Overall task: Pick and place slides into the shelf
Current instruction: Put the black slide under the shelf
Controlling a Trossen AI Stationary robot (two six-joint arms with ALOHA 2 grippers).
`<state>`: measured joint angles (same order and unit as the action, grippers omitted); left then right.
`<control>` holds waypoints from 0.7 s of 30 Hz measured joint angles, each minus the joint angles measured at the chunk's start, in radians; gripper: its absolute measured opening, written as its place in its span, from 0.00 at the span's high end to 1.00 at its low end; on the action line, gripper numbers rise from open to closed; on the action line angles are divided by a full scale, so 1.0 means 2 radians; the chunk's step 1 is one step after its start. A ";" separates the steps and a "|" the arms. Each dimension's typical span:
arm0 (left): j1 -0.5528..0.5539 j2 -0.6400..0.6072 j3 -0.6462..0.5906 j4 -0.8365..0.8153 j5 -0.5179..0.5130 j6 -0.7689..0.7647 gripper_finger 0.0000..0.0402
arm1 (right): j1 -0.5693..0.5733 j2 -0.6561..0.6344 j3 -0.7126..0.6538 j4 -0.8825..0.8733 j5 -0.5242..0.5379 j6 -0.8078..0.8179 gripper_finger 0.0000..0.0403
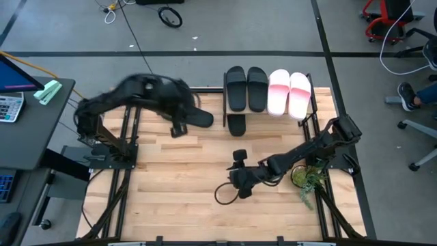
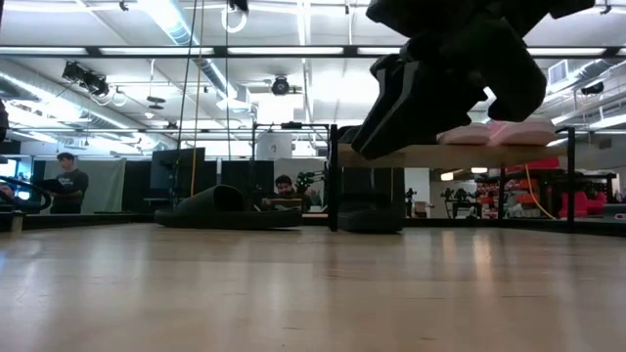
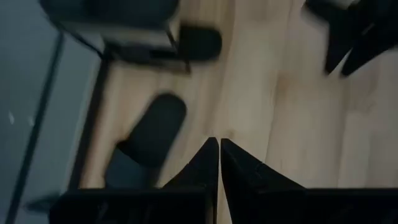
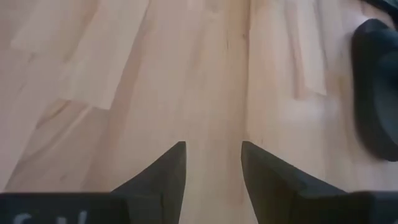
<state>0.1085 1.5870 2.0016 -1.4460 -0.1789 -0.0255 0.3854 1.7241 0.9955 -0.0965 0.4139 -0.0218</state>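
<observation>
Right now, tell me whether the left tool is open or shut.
Shut. In the left wrist view the left tool's two dark fingers meet at their tips with nothing between them, above the bare table beside a black slide.

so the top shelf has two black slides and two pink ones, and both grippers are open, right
Not quite. The shelf top does hold two black slides and two pink slides, but only the right gripper is open. The left wrist view shows the left gripper shut, holding nothing.
</observation>
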 joint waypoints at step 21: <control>0.083 -0.011 -0.469 0.418 -0.158 -0.132 0.86 | 0.011 0.000 0.000 -0.017 0.008 0.142 0.60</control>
<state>0.2751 1.5656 1.0645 -0.6091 -0.4942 -0.2904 0.4080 1.7241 0.9955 -0.1300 0.4290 0.2615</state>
